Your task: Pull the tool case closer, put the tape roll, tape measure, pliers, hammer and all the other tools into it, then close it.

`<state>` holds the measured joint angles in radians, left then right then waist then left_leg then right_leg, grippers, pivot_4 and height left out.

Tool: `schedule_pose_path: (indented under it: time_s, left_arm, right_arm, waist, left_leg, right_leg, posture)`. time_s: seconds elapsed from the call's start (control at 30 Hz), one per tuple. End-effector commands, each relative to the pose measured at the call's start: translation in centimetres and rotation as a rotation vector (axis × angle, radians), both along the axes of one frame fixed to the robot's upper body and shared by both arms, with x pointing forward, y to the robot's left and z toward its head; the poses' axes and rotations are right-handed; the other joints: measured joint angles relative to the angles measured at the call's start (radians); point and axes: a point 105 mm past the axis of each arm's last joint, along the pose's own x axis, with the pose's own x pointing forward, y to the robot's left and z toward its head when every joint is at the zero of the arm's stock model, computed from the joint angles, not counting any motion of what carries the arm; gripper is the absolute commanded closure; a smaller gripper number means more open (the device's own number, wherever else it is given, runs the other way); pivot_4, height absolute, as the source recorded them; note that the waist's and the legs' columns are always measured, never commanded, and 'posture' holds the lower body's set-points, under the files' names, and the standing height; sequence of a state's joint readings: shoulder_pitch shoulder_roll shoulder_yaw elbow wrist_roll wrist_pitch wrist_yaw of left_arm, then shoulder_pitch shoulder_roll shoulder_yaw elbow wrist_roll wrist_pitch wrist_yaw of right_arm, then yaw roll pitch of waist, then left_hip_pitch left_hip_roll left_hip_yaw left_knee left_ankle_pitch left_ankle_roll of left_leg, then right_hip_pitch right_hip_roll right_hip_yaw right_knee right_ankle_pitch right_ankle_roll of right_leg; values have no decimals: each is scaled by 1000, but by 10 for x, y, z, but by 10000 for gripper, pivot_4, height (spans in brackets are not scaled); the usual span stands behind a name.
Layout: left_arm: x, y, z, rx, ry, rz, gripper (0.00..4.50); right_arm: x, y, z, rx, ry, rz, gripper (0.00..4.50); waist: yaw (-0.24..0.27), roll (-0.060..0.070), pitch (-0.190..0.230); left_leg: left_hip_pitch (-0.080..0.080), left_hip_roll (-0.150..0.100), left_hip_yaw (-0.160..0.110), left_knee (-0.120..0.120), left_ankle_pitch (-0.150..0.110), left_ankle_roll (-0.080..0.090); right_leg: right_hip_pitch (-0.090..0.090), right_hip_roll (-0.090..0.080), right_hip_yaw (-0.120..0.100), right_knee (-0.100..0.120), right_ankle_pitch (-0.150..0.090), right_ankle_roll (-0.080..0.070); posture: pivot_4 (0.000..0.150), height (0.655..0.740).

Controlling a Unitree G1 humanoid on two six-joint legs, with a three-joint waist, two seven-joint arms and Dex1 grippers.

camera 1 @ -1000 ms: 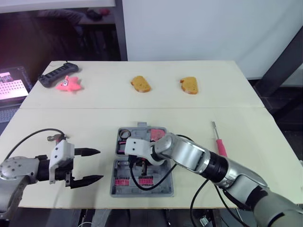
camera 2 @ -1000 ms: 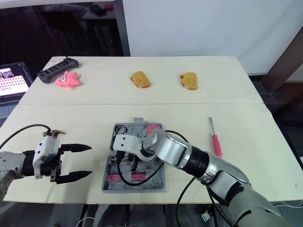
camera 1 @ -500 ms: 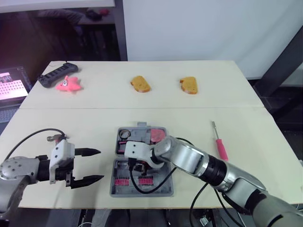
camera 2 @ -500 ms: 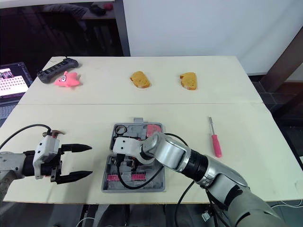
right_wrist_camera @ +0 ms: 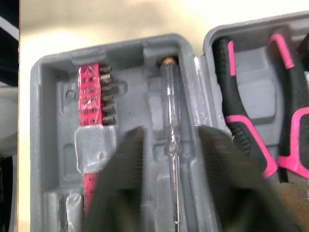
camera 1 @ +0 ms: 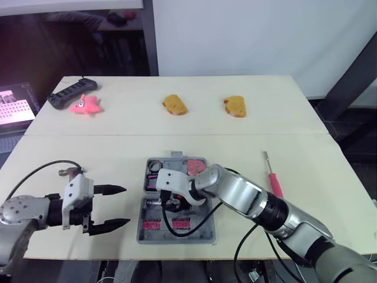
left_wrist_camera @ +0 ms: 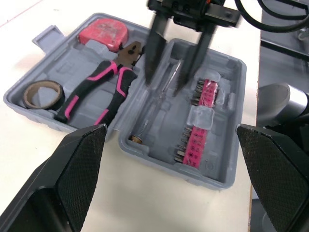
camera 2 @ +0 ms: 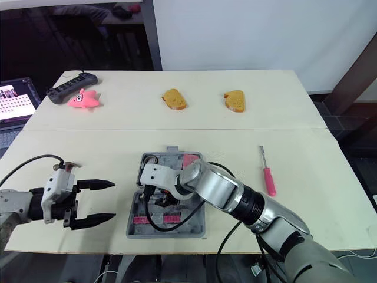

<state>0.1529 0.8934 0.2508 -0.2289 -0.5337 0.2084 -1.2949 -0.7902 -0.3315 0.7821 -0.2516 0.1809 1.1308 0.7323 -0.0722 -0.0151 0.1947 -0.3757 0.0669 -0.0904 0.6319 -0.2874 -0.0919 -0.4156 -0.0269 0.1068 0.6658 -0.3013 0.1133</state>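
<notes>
right gripper [right_wrist_camera: 174, 135] astride clear screwdriver [right_wrist_camera: 171, 96] in tool case [right_wrist_camera: 58, 65], by wrist view

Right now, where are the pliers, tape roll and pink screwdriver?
pliers [left_wrist_camera: 89, 87]: left wrist view, on a handle.
tape roll [left_wrist_camera: 43, 84]: left wrist view, on its rim.
pink screwdriver [camera 1: 274, 184]: left eye view, on its handle.
</notes>
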Motion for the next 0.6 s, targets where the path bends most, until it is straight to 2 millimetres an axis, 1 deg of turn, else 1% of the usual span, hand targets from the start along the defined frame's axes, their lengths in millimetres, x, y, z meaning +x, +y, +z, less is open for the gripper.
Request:
schedule_pose_path:
  time_s: [0.03, 0.47, 0.6]
  left_arm:
    - [1, 2, 6, 2, -24, 3, 0]
    - [-1, 2, 6, 4, -23, 7, 0]
    - [-2, 1, 6, 2, -23, 8, 0]
  right_arm:
    - [-2, 7, 7, 49, -13, 22, 44527]
    - [-1, 0, -14, 13, 12, -4, 44527]
    - [2, -3, -24, -10, 42, -38, 44527]
  waist:
    - [0, 0, 0]
    - [0, 0, 0]
    - [0, 0, 0]
  left_leg:
    - [0, 0, 0, 0, 0, 0]
    - [0, 0, 0, 0, 0, 0]
    - [0, 0, 0, 0, 0, 0]
  right_leg:
    - [0, 0, 0, 0, 0, 0]
    - [0, 0, 0, 0, 0, 0]
    - [0, 0, 0, 0, 0, 0]
  posture:
    - [1500, 7400]
    - [1500, 7400]
    - [1500, 7400]
